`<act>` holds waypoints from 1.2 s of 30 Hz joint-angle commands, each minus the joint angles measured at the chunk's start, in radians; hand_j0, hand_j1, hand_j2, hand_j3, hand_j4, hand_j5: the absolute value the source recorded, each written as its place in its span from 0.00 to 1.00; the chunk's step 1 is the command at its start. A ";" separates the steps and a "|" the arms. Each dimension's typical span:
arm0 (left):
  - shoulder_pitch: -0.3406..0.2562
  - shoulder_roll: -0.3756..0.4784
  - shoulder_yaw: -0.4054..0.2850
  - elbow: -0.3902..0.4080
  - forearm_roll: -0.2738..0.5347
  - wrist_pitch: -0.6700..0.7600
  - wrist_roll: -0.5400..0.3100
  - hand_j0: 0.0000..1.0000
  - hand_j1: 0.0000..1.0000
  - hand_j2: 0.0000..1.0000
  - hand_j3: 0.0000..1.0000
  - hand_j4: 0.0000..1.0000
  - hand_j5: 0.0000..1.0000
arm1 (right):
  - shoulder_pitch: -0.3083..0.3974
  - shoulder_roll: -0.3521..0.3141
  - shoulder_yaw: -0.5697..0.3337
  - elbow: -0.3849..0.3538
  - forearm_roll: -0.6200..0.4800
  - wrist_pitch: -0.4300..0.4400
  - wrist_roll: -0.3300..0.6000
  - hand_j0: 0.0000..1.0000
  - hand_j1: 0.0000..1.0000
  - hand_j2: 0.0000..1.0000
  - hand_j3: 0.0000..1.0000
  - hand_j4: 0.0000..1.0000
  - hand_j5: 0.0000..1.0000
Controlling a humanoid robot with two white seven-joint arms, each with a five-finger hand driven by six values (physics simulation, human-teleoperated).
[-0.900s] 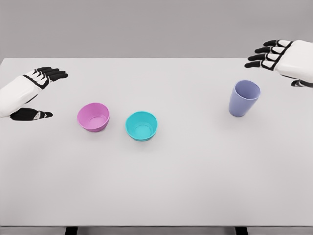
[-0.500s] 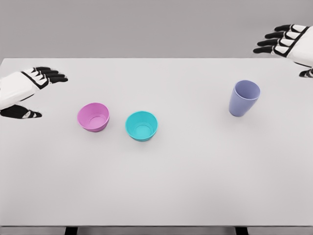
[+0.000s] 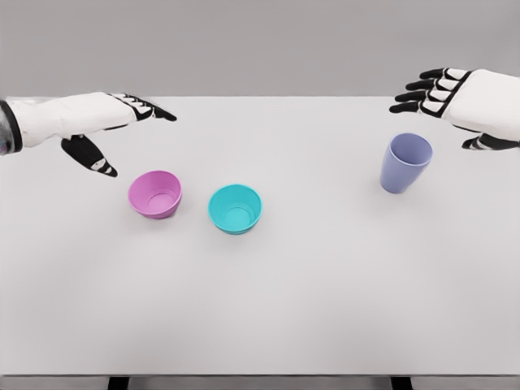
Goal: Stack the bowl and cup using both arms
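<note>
1. A white table (image 3: 284, 309) is spanning nearly the full width of the view, its top lying flat and evenly lit.
2. A plain grey wall (image 3: 260, 41) is filling the area behind the table's far edge.
3. Two dark table supports (image 3: 119, 383) are showing below the near edge, well apart.

We can read no text, label, brand, number or sign anywhere in this view.
</note>
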 commanded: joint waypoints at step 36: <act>-0.032 -0.048 -0.234 -0.001 -0.043 0.193 -0.001 1.00 1.00 1.00 1.00 1.00 1.00 | -0.054 0.040 0.047 0.001 -0.003 0.003 -0.001 1.00 1.00 1.00 1.00 1.00 1.00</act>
